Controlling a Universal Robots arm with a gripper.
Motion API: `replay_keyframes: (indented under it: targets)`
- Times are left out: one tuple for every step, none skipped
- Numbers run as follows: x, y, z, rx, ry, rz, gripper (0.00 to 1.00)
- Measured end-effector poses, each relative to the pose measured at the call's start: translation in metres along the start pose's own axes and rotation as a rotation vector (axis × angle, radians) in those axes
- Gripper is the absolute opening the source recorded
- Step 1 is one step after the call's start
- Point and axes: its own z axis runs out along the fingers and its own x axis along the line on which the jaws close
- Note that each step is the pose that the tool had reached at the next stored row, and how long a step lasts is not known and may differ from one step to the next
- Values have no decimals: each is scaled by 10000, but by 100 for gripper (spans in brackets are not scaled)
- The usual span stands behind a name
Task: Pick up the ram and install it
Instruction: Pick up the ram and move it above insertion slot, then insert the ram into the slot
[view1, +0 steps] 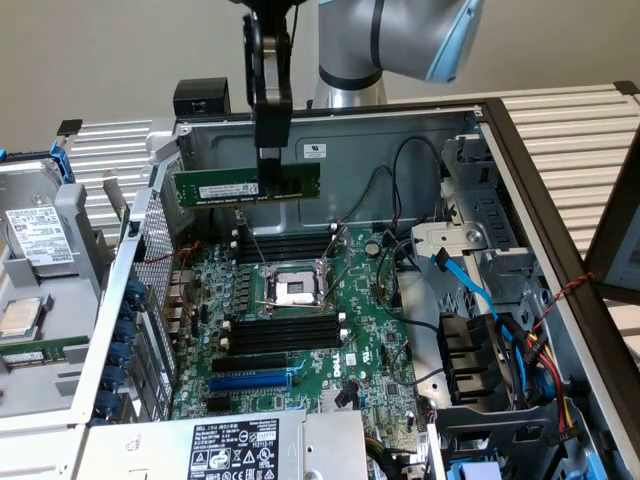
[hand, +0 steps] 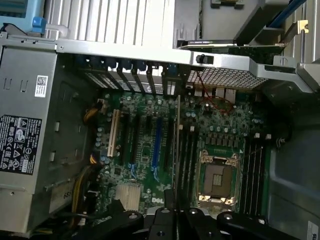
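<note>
The ram (view1: 225, 187) is a long green stick with a white label. It hangs level in the air above the middle of the motherboard (view1: 375, 350), inside the open computer case. My gripper (view1: 270, 168) comes straight down from above and is shut on the stick right of its middle. The stick floats over the nearer black memory slots (view1: 285, 245) and is clear of them. In the wrist view the ram (hand: 178, 150) appears edge-on as a thin line running out from my gripper (hand: 177, 212), beside the black memory slots (hand: 189, 155) next to the CPU socket (hand: 217, 180).
The CPU socket (view1: 297, 290) lies between two banks of black slots, the nearer bank (view1: 283, 332) above a blue slot (view1: 250, 381). The power supply (view1: 235, 445) is in front. Blue and black cables (view1: 470, 285) crowd the exterior view's right. A drive cage (view1: 40, 260) stands left of the case.
</note>
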Motion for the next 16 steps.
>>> replay_keyframes:
  targets:
    - [-13, -42, 9, -15, -1, 0, 13]
    - [-29, -78, 18, -27, -3, -1, 13]
    - [-55, -105, 27, -35, -5, -2, 13]
    - [-86, -124, 37, -38, -10, -1, 13]
    - [-126, -140, 49, -41, -12, -2, 13]
    - [-162, -147, 59, -44, -15, -3, 13]
    - [-190, -150, 65, -46, -22, -5, 13]
    - [-200, -151, 66, -53, -22, -14, 13]
    - [-200, -151, 66, -57, -21, -17, 13]
    - [-200, -151, 65, -58, -21, -18, 13]
    - [-200, -151, 65, -58, -21, -18, 13]
    - [-201, -151, 66, -58, -22, -18, 13]
    - [-201, -151, 65, -58, -21, -19, 13]
    - [-201, -151, 65, -58, -21, -18, 13]
    - [-201, -151, 65, -58, -21, -19, 13]
    - [-201, -151, 65, -58, -21, -19, 13]
